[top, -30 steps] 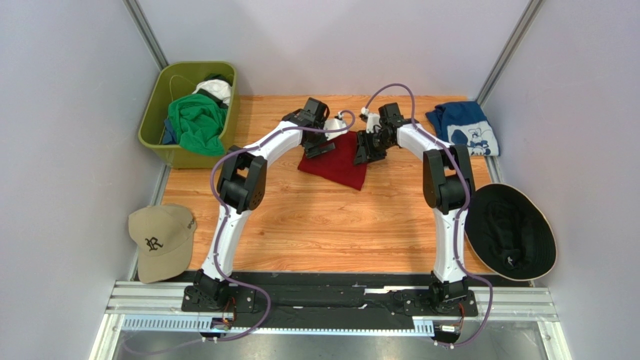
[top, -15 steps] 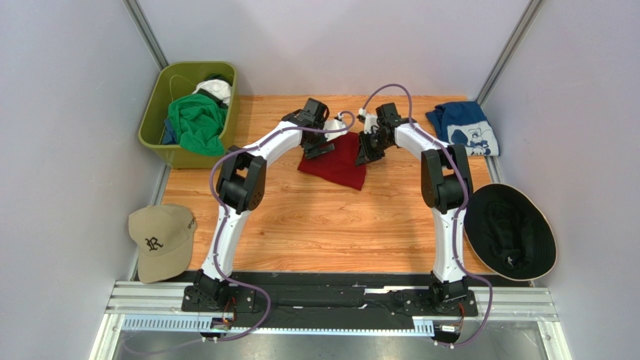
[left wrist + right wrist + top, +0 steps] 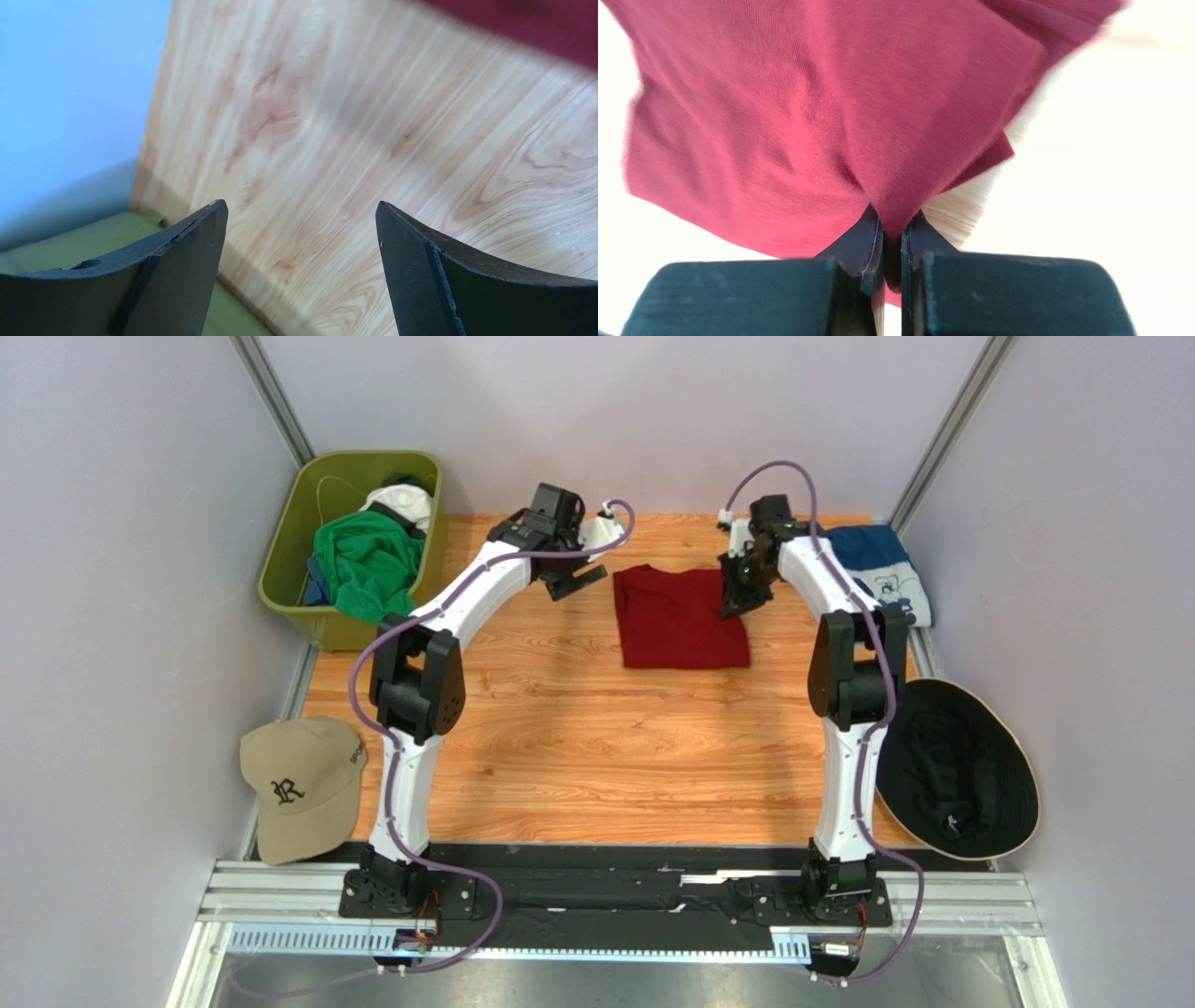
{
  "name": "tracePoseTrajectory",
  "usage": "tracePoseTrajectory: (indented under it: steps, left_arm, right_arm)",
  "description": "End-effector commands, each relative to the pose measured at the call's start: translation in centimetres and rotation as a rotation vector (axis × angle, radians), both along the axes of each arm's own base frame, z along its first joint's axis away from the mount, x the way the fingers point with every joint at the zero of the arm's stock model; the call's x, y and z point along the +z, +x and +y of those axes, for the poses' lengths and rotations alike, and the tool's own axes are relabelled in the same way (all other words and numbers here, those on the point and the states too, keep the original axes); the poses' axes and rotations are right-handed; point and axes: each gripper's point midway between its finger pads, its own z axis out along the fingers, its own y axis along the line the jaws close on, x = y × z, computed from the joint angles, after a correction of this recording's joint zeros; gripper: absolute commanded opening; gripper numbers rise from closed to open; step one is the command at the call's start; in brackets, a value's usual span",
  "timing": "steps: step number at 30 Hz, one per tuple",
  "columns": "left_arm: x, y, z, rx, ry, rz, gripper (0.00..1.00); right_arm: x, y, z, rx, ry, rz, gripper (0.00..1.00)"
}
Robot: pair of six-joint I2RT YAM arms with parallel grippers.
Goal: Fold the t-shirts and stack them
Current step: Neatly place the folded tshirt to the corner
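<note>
**Right gripper [image 3: 732, 601] pinching the dark red tee [image 3: 682, 620], left gripper [image 3: 570, 580] empty**

So the dark red tee is lying on the far middle of the wooden table [image 3: 589, 742], between the two grippers. From above it reads as a rough rectangle, plain deep red with no print, mostly flat, with a little bump of cloth sticking out at its far left corner.

The right gripper sits at the tee's right edge with its jaws squeezed together on a fold of the cloth. In the right wrist view the fingertips [image 3: 875, 234] have the red fabric [image 3: 808, 105] nipped between them, and creases fan out from the pinch. There are a couple of layered edges off to the right, so it's more than one thickness there. That view is a bit blurry.

The left gripper is spread wide and has nothing in it. It hangs over bare wood to the left of the tee, not touching it. Its wrist view only catches a sliver of red in the top right corner.

The navy-blue tee [image 3: 881, 577] with the white cartoon print is folded at the far right corner of the table, just beside the right arm. The green tee [image 3: 365, 563] is crumpled in the olive bin [image 3: 285, 549] at far left, on top of other cloth.

A tan cap [image 3: 298, 784] lies off the table's left edge and a black hat [image 3: 957, 767] off its right.
</note>
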Motion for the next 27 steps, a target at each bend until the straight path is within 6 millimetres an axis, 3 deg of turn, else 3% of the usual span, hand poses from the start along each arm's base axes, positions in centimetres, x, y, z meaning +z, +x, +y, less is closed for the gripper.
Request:
tracePoseTrajectory:
  steps: [1, 4, 5, 19, 27]
  left_arm:
    - [4.3, -0.1, 1.0, 0.025, -0.035, -0.068, 0.86]
    - [3.6, -0.5, 1.2, 0.025, -0.030, -0.051, 0.86]
    - [2.9, -0.8, 1.3, 0.026, -0.026, -0.036, 0.86]
    - [1.9, -1.6, 1.8, 0.026, -0.002, -0.015, 0.86]
    - [1.7, -1.7, 2.0, 0.036, -0.002, -0.009, 0.85]
  right_arm:
    - [4.8, 3.7, -5.7, -0.073, -0.106, -0.124, 0.00]
    - [6.0, 5.3, -8.3, -0.117, -0.121, -0.159, 0.00]
    - [5.9, 5.7, -10.1, -0.149, -0.126, -0.159, 0.00]
    - [7.9, 7.9, -18.4, -0.268, -0.236, -0.250, 0.00]
    - [10.9, 8.7, -21.7, -0.305, -0.344, -0.338, 0.00]
